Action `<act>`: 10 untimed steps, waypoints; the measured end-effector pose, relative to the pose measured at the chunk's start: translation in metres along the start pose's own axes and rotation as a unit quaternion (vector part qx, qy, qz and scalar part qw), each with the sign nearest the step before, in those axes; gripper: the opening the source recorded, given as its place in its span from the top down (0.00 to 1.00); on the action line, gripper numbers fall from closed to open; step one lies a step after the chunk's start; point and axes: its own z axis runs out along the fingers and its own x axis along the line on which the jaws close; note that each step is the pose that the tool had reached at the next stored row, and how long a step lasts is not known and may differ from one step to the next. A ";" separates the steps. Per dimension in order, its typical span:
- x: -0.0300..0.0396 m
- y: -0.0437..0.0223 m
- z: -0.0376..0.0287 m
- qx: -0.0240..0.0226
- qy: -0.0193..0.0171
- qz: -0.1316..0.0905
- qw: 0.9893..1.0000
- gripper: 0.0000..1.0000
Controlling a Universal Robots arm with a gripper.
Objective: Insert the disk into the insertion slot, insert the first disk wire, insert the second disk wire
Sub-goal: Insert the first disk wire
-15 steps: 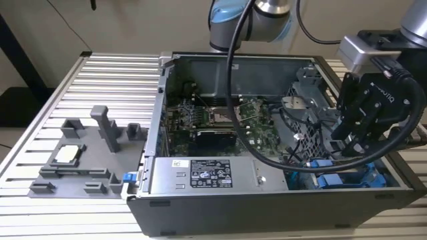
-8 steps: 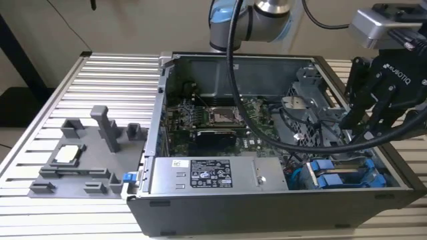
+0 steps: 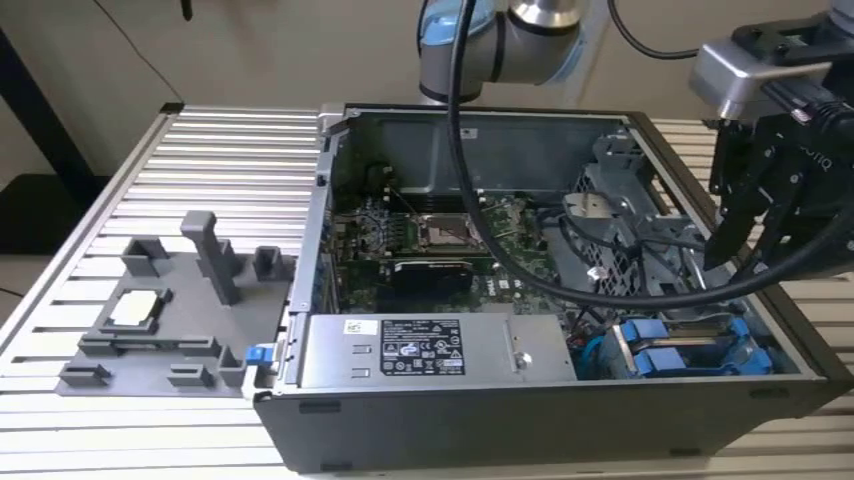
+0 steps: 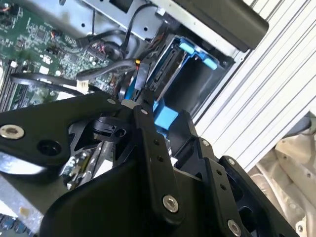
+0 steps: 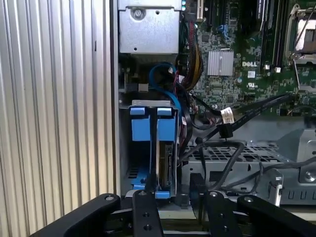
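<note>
Bright even light, seemingly from above, mild glare on the ribbed table (image 3: pixel 227 150), deep shadow inside the case (image 3: pixel 534 420)

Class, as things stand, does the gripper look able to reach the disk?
Probably yes: the case lies open and the gripper hangs over the disk, though cables crowd one side.

Looks like a robotics lab or test workshop to me: a slotted aluminium tabletop (image 3: pixel 200 150) carries an opened desktop computer case (image 3: pixel 534 430), its green circuit board (image 3: pixel 501 230) laid bare, beside a grey plastic fixture tray (image 3: pixel 147 335); an industrial robot arm (image 3: pixel 501 40) with a black claw (image 5: pixel 178 202) and a thick black cable (image 3: pixel 461 120) hangs over it, against a plain wall (image 3: pixel 267 50)
</note>
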 end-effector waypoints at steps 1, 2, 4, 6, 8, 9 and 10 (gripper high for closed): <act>-0.0002 0.0002 0.0000 0.009 -0.001 0.000 1.000 0.59; -0.0004 0.0003 0.0000 0.018 -0.001 -0.001 1.000 0.59; -0.0010 0.0004 0.0006 0.031 -0.002 -0.005 1.000 0.59; -0.0011 0.0005 0.0014 0.031 -0.005 -0.020 0.999 0.59; -0.0015 0.0009 0.0025 0.031 -0.007 -0.035 0.999 0.59; -0.0019 0.0013 0.0033 0.031 -0.007 -0.040 0.999 0.59; -0.0027 0.0017 0.0043 0.033 -0.008 -0.044 0.998 0.59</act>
